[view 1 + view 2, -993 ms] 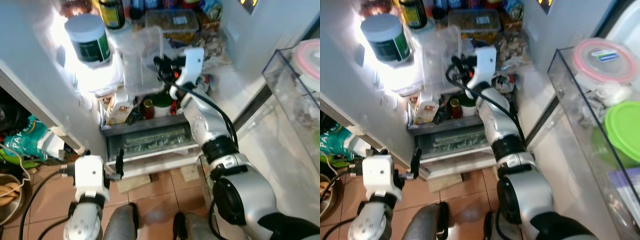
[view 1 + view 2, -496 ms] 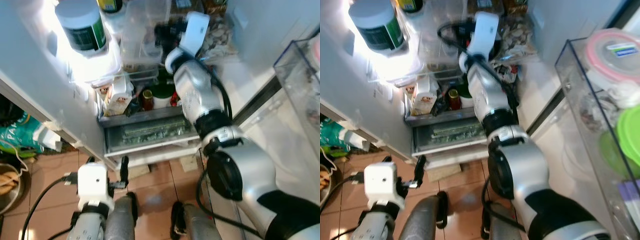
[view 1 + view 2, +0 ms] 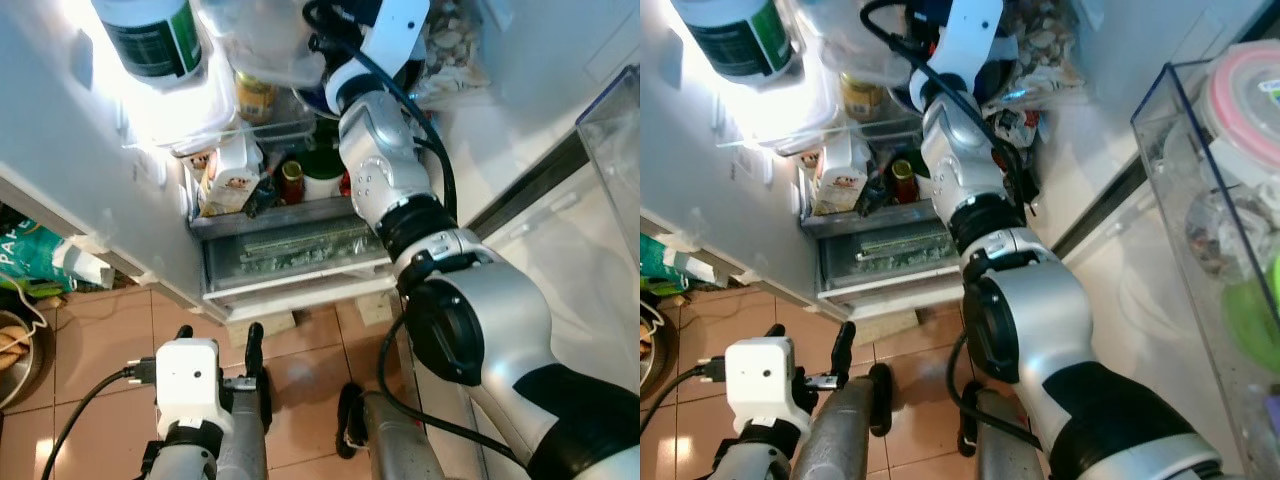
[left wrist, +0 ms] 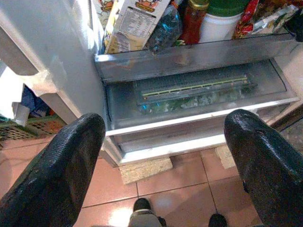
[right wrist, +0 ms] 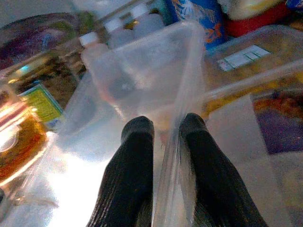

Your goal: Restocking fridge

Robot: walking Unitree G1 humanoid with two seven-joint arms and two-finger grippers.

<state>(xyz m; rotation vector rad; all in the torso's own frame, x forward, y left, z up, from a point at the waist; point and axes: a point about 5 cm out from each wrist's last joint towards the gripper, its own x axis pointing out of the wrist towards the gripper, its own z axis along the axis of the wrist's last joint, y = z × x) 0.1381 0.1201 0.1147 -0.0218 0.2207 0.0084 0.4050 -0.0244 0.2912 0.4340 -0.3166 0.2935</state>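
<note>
Right wrist view: the right hand (image 5: 163, 137) pinches the wall of a clear plastic container (image 5: 142, 80) between its two black fingers, inside the fridge (image 3: 300, 265) above the glass shelf (image 3: 265, 130). Below that shelf stand a carton (image 3: 228, 180) and jars. The left hand (image 4: 161, 156) hangs spread wide, grasping nothing, before the crisper drawer (image 4: 199, 101).

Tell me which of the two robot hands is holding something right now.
The right hand, up inside the fridge, is pinching the wall of a clear plastic container. The left hand hangs open and empty, low before the crisper drawer.
</note>
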